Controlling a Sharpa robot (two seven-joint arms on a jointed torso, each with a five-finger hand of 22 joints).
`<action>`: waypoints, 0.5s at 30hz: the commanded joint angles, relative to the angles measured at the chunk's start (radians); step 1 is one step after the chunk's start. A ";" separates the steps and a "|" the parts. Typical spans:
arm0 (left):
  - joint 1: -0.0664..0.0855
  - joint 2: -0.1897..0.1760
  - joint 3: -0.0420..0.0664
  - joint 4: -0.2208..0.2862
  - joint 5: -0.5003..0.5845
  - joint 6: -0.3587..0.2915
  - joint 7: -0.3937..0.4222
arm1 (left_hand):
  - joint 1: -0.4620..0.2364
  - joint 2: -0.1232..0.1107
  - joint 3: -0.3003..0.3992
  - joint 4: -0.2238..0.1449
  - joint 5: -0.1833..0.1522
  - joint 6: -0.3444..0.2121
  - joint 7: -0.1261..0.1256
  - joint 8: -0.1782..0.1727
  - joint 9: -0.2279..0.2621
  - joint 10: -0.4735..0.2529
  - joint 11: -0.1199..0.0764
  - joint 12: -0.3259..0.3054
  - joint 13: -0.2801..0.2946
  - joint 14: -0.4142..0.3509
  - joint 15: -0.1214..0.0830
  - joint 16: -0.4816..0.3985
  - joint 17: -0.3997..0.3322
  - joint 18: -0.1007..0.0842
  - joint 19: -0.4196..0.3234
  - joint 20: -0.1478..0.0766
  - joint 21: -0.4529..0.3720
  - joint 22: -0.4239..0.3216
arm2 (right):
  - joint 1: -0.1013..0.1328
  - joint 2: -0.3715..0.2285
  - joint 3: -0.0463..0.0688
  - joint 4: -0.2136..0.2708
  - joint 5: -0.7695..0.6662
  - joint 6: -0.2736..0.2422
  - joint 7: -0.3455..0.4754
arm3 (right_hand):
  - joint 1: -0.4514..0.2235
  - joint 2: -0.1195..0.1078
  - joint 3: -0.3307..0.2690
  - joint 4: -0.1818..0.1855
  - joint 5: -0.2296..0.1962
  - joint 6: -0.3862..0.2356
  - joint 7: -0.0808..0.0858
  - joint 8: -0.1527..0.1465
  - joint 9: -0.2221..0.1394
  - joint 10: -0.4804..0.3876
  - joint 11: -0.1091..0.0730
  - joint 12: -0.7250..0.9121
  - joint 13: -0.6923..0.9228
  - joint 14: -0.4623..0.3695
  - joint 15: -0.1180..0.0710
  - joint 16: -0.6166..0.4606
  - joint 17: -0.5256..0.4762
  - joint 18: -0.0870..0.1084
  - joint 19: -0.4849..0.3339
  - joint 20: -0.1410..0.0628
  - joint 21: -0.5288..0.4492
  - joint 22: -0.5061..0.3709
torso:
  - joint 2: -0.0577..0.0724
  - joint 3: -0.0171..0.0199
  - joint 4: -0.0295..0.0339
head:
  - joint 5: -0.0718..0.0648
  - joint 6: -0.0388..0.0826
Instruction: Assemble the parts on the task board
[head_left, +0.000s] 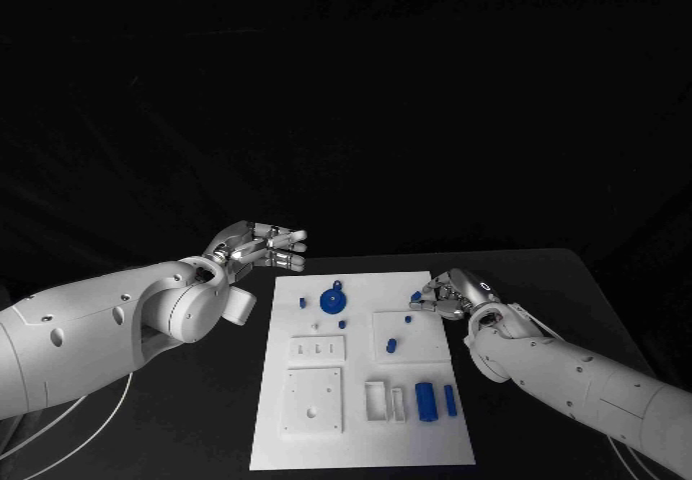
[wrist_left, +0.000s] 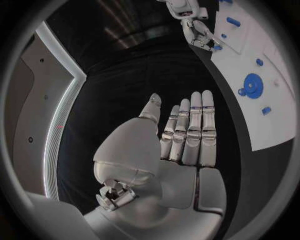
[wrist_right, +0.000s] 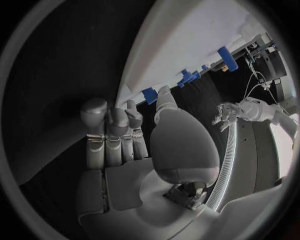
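Left hand (head_left: 264, 246) is up off the table, well to the left of the white board (head_left: 364, 372) near its far corner. Fingers are stretched out straight and side by side, thumb apart, nothing in it. Wrist cam confirms: flat palm (wrist_left: 187, 135), just black table beyond it, and the board off to the side w/ the round blue disc (wrist_left: 253, 85) on it.

Right hand (head_left: 447, 296) is at the board's right edge, near the far end. There's a small blue piece (head_left: 415, 295) between the fingertips, not gripped yet, right over the board's edge. In the right wrist cam that blue piece (wrist_right: 149, 95) sits between the thumb tip and the other fingers, touching the board rim; the rest of the fingers are curled in together.

On the board itself: blue disc (head_left: 333, 299) w/ a knob near the far end, tiny blue bit (head_left: 303, 301) just left of it, another blue peg (head_left: 342, 324) a little nearer. A blue pin (head_left: 391, 345) stands in the square block on the right half. Down at the near end there's a fat blue cylinder (head_left: 426, 400) and a thinner blue bar (head_left: 450, 400) lying side by side, next to some white slots.
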 joint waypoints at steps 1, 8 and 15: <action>-0.001 0.001 0.000 0.001 -0.005 0.019 0.006 | 0.004 -0.003 -0.001 -0.007 -0.003 -0.006 0.002 0.000 0.000 -0.002 0.002 0.002 0.001 0.000 0.002 0.003 -0.001 -0.008 -0.008 0.002 0.002 -0.002 | -0.003 0.001 -0.001 0.005 -0.034 -0.028 -0.046 | 0.004 0.003 0.003 -0.006 0.006 0.017 -0.004 0.001 0.030 0.000 -0.009 -0.004 0.002 0.002 -0.009 -0.005 0.002 -0.007 0.029 -0.008 0.002 0.092 | 0.001 0.0001 0.0003 | -0.001 0.000; -0.002 0.002 0.000 0.000 -0.005 0.021 0.005 | 0.004 -0.003 -0.001 -0.007 -0.003 -0.006 0.002 0.000 0.000 -0.002 0.002 0.002 0.001 0.000 0.002 0.003 -0.001 -0.008 -0.008 0.002 0.002 -0.002 | -0.005 0.008 -0.001 0.009 -0.051 -0.035 -0.061 | 0.004 0.013 0.036 -0.048 0.003 0.047 -0.018 0.002 0.171 0.006 -0.018 -0.005 0.007 0.003 -0.015 -0.005 0.006 -0.012 0.029 -0.015 0.006 0.093 | 0.001 -0.0007 0.0022 | -0.002 -0.001; -0.003 0.004 0.000 -0.001 -0.005 0.023 0.004 | 0.004 -0.003 -0.001 -0.007 -0.003 -0.006 0.002 0.000 0.000 -0.002 0.002 0.002 0.001 0.000 0.002 0.003 -0.001 -0.008 -0.008 0.002 0.002 -0.002 | -0.006 0.019 -0.002 0.007 -0.061 -0.038 -0.070 | 0.000 0.016 0.038 -0.060 0.031 0.046 -0.022 0.001 0.244 0.006 -0.020 -0.006 0.009 0.003 -0.016 -0.005 0.008 -0.013 0.029 -0.016 0.009 0.093 | 0.001 -0.0013 0.0013 | -0.003 -0.002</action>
